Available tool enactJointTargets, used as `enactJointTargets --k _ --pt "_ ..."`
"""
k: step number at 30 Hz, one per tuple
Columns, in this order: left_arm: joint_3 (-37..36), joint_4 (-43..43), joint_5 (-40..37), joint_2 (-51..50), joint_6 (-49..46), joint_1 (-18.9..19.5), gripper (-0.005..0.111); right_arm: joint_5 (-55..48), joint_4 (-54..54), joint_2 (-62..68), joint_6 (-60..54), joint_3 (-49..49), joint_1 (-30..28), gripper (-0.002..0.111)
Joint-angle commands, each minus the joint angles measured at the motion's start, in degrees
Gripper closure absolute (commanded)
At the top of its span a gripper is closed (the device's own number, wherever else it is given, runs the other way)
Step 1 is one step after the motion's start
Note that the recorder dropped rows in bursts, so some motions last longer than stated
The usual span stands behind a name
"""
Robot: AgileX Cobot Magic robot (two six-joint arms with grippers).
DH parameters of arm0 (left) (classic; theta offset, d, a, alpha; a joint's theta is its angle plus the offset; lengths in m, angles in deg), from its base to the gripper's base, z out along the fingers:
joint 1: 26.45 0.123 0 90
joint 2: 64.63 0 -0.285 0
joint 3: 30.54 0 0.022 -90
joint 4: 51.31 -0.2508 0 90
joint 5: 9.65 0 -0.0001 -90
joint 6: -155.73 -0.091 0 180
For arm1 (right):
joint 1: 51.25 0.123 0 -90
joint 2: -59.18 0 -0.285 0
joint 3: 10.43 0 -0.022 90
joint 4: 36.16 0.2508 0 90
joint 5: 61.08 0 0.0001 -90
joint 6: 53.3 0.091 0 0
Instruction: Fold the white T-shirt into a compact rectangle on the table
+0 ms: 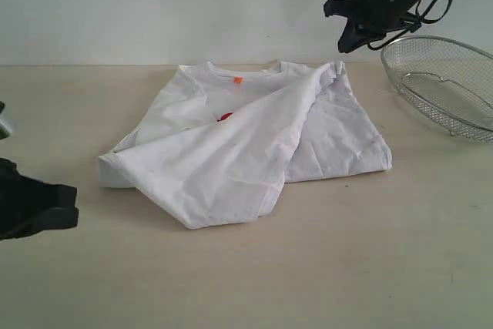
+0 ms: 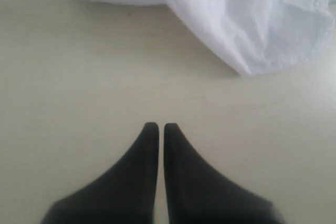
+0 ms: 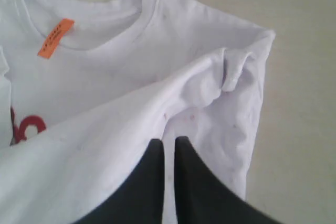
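One flap lies diagonally across the shirt point(image 1: 246, 136) on the table point(image 1: 323, 267), left gripper point(image 2: 156, 125) and right gripper point(image 3: 168, 139) both clenched empty; we judge folding midway, next needing a fresh edge grasp.

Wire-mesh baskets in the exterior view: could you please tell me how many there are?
1: the wire-mesh basket stands far right on the table, partly cut off by the frame.

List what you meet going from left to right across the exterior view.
left gripper → white T-shirt → wire-mesh basket. The right gripper hangs above the shirt's right part, so it has no clear place in the order and is left out.
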Motion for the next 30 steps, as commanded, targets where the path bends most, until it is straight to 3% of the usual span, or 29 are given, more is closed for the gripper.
enactJointTargets --k 1,5,7,10,12,16,18,30 --pt "0.3 11.4 -1.8 -6.4 -12.9 -0.3 0.102 -2.3 -0.4 -0.9 -3.3 -0.2 -0.1 0.109" --pt "0.3 39.5 -8.7 -12.8 -41.4 -2.0 0.102 -2.3 0.0 -0.9 -3.9 -0.2 -0.1 0.109" --pt "1.2 40.5 -11.5 -15.8 -49.2 -2.1 0.102 -2.3 0.0 -0.9 -3.9 -0.2 -0.1 0.109" --pt "2.8 40.5 -12.9 -19.1 -47.2 -2.1 0.097 -2.3 0.0 -0.9 -4.2 -0.2 -0.1 0.109" --pt "3.6 40.5 -14.8 -20.8 -47.2 -2.1 0.085 -2.3 0.0 -0.9 -5.0 -0.2 -0.1 0.109" --pt "6.0 40.5 -14.9 -23.9 -41.4 -2.1 0.048 -2.3 0.0 -0.9 -5.2 -0.2 -0.1 0.109" --pt "6.9 40.5 -14.9 -25.1 -39.4 -2.1 0.039 -2.3 0.1 -0.9 -5.3 -0.2 -0.1 0.109" --pt "14.1 40.5 -16.1 -33.1 -39.5 -2.2 0.042 -2.3 3.4 -0.9 -7.0 -0.2 -0.1 0.109"
